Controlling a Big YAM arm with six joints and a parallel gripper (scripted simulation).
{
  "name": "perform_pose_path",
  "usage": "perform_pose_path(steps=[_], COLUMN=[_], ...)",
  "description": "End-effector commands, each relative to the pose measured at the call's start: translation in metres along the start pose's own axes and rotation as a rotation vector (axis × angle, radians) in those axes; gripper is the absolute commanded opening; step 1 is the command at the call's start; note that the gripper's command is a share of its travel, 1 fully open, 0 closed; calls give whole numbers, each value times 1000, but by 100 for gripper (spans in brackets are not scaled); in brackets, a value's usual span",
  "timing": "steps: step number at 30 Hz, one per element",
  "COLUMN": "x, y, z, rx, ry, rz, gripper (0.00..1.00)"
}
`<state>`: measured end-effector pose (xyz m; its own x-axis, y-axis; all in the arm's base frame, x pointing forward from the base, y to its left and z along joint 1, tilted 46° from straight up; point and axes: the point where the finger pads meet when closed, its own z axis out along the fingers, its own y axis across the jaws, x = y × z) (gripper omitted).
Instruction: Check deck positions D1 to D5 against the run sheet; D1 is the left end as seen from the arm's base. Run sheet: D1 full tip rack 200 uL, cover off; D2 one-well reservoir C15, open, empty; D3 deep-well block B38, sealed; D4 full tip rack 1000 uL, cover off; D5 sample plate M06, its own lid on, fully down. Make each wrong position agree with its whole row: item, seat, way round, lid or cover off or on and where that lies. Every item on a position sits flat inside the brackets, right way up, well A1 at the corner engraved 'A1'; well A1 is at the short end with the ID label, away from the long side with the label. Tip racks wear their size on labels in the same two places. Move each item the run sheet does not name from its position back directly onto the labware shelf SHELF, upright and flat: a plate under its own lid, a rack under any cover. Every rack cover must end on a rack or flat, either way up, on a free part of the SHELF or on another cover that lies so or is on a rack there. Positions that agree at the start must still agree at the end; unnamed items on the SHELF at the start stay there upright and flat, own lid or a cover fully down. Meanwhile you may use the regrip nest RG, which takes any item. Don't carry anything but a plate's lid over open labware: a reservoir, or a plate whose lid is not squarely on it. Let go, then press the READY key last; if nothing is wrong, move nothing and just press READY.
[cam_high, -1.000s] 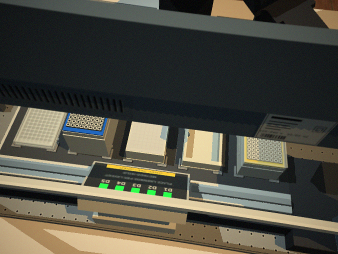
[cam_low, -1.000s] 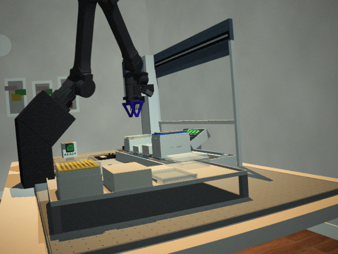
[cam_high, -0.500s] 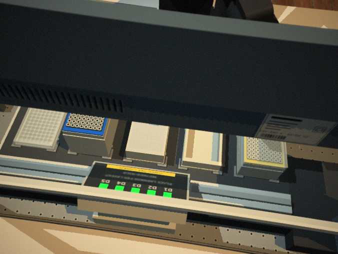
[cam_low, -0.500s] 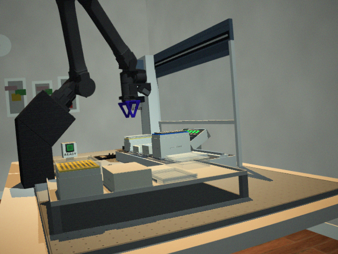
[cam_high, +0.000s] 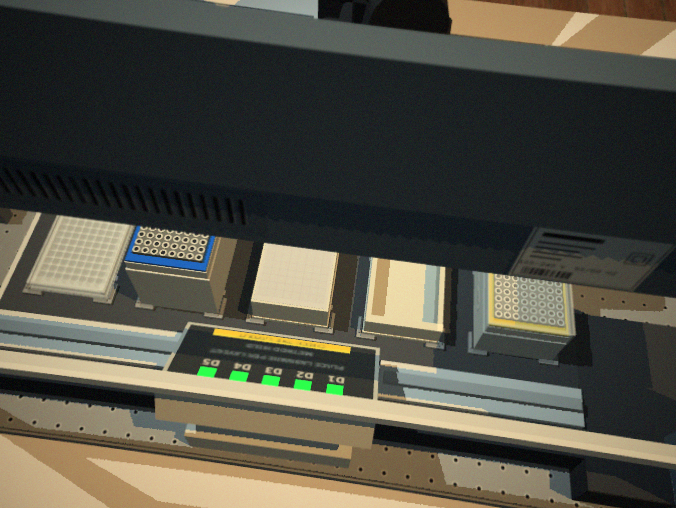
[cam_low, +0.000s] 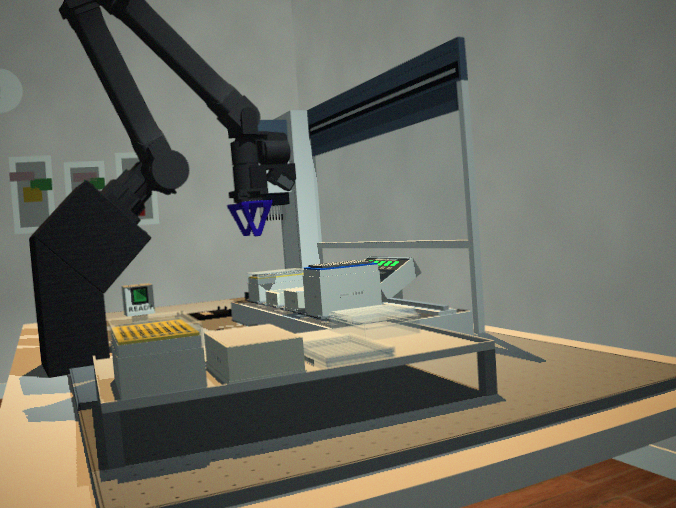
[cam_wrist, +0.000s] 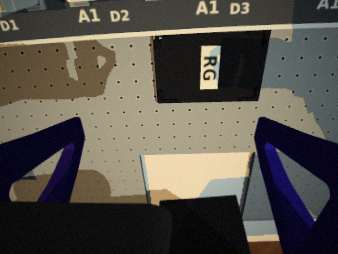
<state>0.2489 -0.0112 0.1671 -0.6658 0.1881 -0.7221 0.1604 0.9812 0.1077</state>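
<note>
The deck row shows in the top view, mirrored. A yellow-topped tip rack (cam_high: 527, 314) stands on D1 with its cover on. An open reservoir (cam_high: 405, 300) is on D2, a sealed deep-well block (cam_high: 294, 284) on D3, a blue-topped tip rack (cam_high: 172, 267) on D4 and a clear lidded plate (cam_high: 76, 259) on D5. My gripper (cam_low: 250, 218) is open and empty, high above the table in front of the deck. In the wrist view my gripper (cam_wrist: 169, 126) hangs above the black regrip nest RG (cam_wrist: 210, 66), below the D2 and D3 marks.
The shelf holds a yellow tip rack (cam_low: 155, 355), a pale block (cam_low: 254, 352) and a clear plate (cam_low: 347, 346). The READY key (cam_low: 137, 299) stands behind the shelf near the arm's base. The gantry frame (cam_low: 382, 87) spans the deck. Status lights (cam_high: 270, 379) glow green.
</note>
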Motion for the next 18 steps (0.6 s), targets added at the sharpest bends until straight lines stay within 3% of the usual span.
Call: perform_pose_path(steps=[1,18], x=[9,49], y=[-12,-74], z=[0,1], rx=[22,19], ry=[8,29], rz=[-57,-51], gripper=[100,100])
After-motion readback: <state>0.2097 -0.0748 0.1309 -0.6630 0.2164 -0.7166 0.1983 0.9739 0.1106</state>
